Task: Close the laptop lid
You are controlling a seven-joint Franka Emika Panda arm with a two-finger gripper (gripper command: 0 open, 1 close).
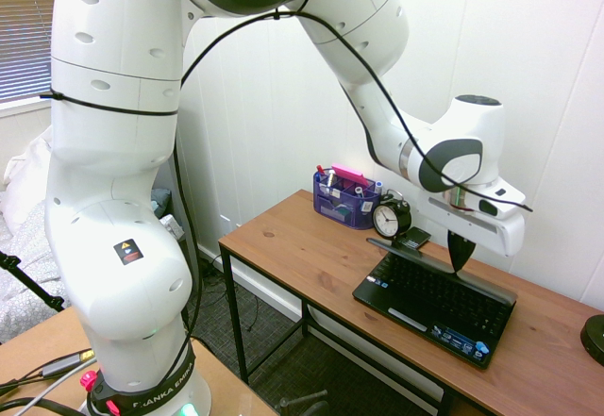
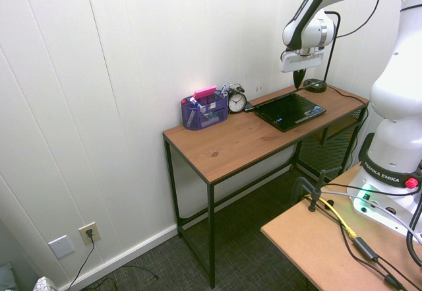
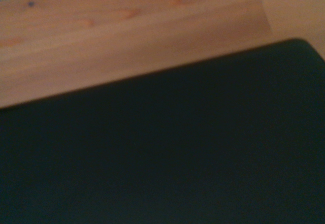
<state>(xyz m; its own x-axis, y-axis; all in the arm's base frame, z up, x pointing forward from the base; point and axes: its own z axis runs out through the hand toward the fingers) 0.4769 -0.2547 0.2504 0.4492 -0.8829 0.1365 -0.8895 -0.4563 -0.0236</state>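
The laptop (image 1: 436, 303) is shown on the wooden counter (image 1: 302, 251), beside an alarm clock (image 1: 391, 216) and a blue organiser (image 1: 344, 201). The lid (image 1: 442, 270) is seen partly lowered, leaning forward over the keyboard. The claw (image 1: 460, 263), fingers pressed together, is pointed down at the lid's upper edge; contact appears likely but is unclear.

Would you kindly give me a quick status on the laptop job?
Gripper shut, pointing down at the lid. Laptop open, lid partly lowered, leaning forward. Alarm clock behind the lid, not in the way.

Bright even room light, sharp exterior views, wrist view blurred and dim
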